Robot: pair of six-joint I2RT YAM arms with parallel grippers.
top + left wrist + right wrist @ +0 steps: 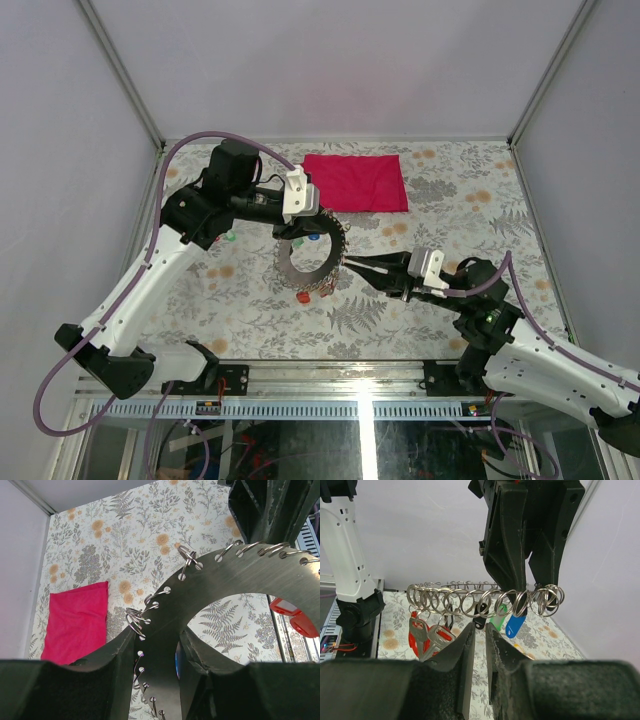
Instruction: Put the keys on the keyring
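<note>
**Keyring held aloft for threading.** The keyring (240, 575), a broad dark grey disc with a wide open centre, is gripped by its inner band in the left gripper (300, 228) and held above the patterned table (450, 200), in front of the red cloth (355, 182). Its outer rim is lined with small split rings (470, 602). The keys (435, 637) are seen already hanging from several of these, with red tags at one end and the green tag (497, 620) and blue tag (514, 626) below the left arm's fingers. The right gripper (480, 630) is brought up just below the rim, its fingers drawn to a thin slit. No key is pinched between them.

The step in hand is judged to be fine work at one split ring on the rim. It is best done with the disc kept level and firmly clamped, so that the rim is not pushed aside on contact. The fingertips should be lined up on a single split ring, approached slowly from below and outside. The hanging keys are best avoided, since swinging tags could hide the target loop.
</note>
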